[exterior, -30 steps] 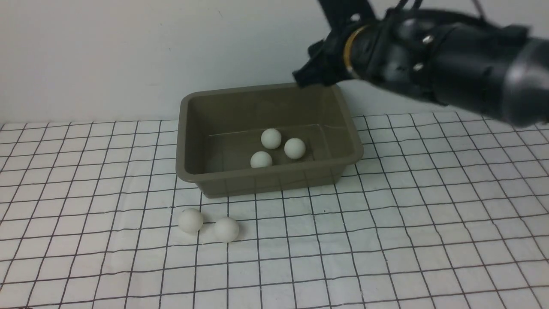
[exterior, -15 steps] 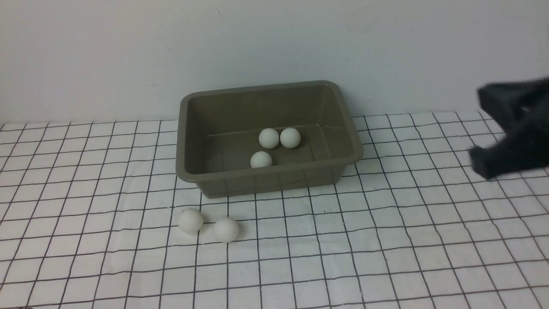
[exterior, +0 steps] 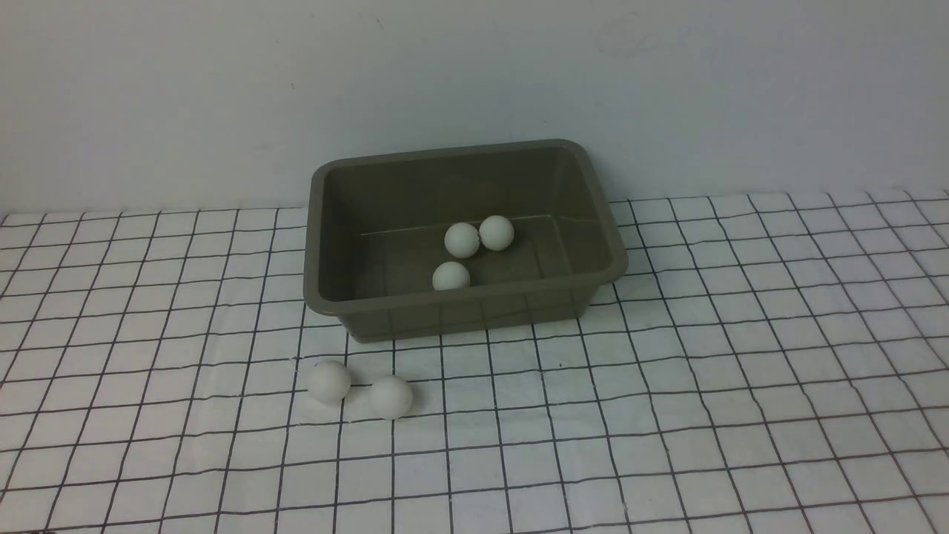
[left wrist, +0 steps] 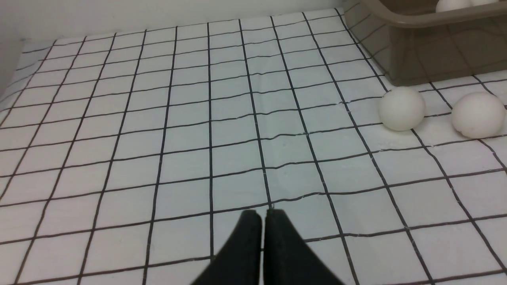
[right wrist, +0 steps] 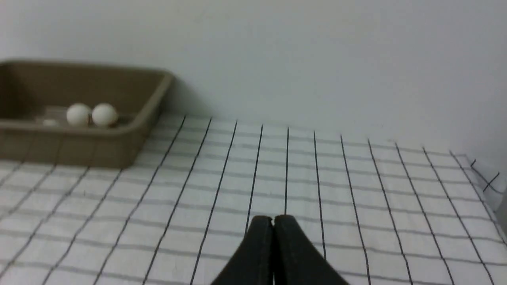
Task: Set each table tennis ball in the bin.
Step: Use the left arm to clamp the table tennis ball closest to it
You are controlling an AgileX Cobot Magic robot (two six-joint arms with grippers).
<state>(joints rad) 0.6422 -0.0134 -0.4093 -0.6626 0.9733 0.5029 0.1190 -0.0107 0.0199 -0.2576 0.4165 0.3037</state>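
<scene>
Partly behind the bin [exterior: 474,311] wall, one table tennis ball [exterior: 451,274].

Soft, even light fills the room, cool and faintly greenish on the pale wall [exterior: 148,89]. From the front, the two table tennis balls [exterior: 329,381] lying on the checked cloth [exterior: 741,371] throw weak, fuzzy-edged shadows to their right. The bin [exterior: 463,298] holds a dull shade inside, with a faint sheen on its floor. The left wrist view is crisp, its balls bright and nearly washed out. The right wrist view is soft, with smeared grid lines and a blurred bin.
</scene>
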